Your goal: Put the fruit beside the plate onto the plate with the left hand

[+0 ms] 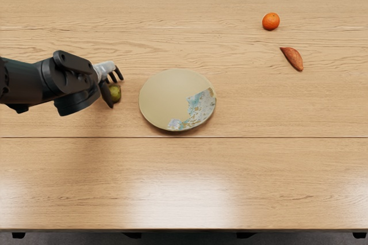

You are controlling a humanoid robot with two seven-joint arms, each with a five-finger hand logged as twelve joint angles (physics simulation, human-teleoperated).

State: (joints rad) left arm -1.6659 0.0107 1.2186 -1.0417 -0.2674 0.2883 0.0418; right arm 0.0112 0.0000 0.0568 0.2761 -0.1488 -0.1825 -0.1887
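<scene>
A small yellow-green fruit (116,92) lies on the table just left of the plate (167,92), a round beige dish with a blue-white pattern on its right part. My left hand (110,84) comes in from the left edge and is right at the fruit. Its thumb (107,95) covers the fruit's left side, while the other fingers (117,74) stick out above the fruit, spread and apart from it. The hand is open and the fruit rests on the table. The right arm is out of view.
An orange (271,21) sits at the far right of the table, and a reddish sweet potato (292,58) lies just below it. The wooden table (184,182) stretches wide toward the front edge.
</scene>
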